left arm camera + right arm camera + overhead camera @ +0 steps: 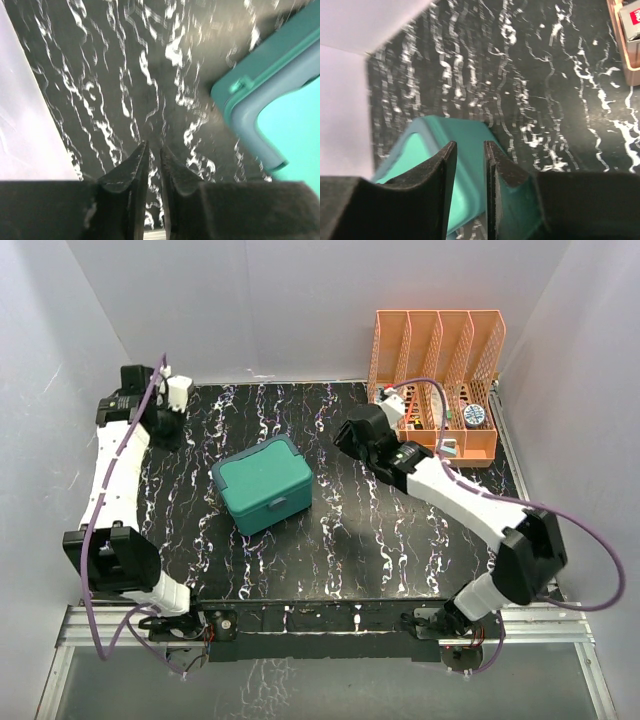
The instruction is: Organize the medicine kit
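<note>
Medicine kit (263, 483) sits left of centre on the table (380, 540), lid shut, body turned at an angle w/ the latch side facing near-right. Nothing touches it, all four edges free. Bare black marble wraps round it: a wide strip btwn kit and the table's near edge, a strip on its left toward the left wall (40, 440), more behind it up to the back wall (300, 300).

L gripper (154, 147), wrist cam: fingers (131, 172) a narrow slit apart, nothing btwn them, tips over bare tabletop. Kit's rounded corner shows at the right of that view, apart from the tips. White wall is close on the other side, so little room there. Top cam puts this gripper up in the back-left corner, well apart from the kit.

R gripper (470, 145), wrist cam: jaws just a slit apart, holding nothing, teal lid visible beyond and thru the gap. Top cam puts it right of the kit, near but not touching, w/ open marble btwn them. Behind-right of it stands the orange mesh rack (435, 350), set in the back-right corner, its front lip close to the R arm's wrist in that view. Small items lie in the rack's slots, too small to tell. Right of the R arm a thin strip of marble runs to the table's right edge.
</note>
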{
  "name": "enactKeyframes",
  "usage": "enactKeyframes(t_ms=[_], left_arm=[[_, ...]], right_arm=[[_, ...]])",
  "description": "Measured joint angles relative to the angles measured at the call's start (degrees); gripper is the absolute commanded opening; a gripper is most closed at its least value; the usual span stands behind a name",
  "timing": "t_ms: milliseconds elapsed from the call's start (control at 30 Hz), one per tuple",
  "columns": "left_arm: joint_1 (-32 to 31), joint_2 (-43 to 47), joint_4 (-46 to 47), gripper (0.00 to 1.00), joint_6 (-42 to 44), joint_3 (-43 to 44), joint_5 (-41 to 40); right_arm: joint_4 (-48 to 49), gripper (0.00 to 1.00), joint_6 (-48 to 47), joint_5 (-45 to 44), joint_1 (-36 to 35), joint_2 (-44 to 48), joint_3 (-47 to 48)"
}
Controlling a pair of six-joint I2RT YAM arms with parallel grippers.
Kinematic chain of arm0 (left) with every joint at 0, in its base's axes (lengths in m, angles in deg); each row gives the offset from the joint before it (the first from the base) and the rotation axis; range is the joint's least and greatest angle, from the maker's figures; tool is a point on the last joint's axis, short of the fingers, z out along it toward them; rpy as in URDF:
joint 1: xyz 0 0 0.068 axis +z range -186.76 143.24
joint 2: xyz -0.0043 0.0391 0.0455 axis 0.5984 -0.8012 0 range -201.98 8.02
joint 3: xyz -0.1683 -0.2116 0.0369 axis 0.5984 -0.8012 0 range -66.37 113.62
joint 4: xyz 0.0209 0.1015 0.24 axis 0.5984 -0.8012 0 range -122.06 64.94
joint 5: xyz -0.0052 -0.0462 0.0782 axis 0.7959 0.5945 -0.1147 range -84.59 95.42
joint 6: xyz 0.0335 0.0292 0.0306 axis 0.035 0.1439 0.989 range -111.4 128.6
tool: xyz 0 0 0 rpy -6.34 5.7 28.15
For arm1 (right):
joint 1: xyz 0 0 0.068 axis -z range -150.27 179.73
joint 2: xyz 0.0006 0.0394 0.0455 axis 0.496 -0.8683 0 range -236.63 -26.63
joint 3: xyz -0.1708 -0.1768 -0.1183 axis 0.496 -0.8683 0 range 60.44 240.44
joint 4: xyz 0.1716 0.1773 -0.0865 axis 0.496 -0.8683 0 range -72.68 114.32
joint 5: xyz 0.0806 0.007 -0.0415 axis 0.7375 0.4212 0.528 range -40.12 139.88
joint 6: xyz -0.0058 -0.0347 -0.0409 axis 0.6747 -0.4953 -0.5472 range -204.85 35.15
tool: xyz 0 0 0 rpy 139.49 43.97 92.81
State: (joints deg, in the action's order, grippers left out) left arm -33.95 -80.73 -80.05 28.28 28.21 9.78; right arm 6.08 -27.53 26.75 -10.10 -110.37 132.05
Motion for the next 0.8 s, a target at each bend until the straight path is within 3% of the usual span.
enactKeyframes(t_ms=[67, 367, 600, 800], left_arm=[[2.54, 1.68, -0.76, 0.0, 1.29, -4.57, 1.11], [3.45, 3.06, -2.84, 0.0, 3.34, -24.65, 7.76], [1.81, 0.22, -3.1, 0.0, 1.36, -25.33, 13.73], [-1.68, -5.2, -3.34, 0.0, -0.7, -20.26, 16.39]], right_arm=[[0.0, 0.23, -2.58, 2.62, 1.9, -3.48, 0.22], [0.72, 0.2, -9.49, 11.43, 3.74, -12.13, 1.33], [2.29, 0.2, -10.29, 15.08, 2.62, -14.03, 1.36], [2.71, 0.2, -9.9, 15.74, -0.31, -14.97, 1.33]])
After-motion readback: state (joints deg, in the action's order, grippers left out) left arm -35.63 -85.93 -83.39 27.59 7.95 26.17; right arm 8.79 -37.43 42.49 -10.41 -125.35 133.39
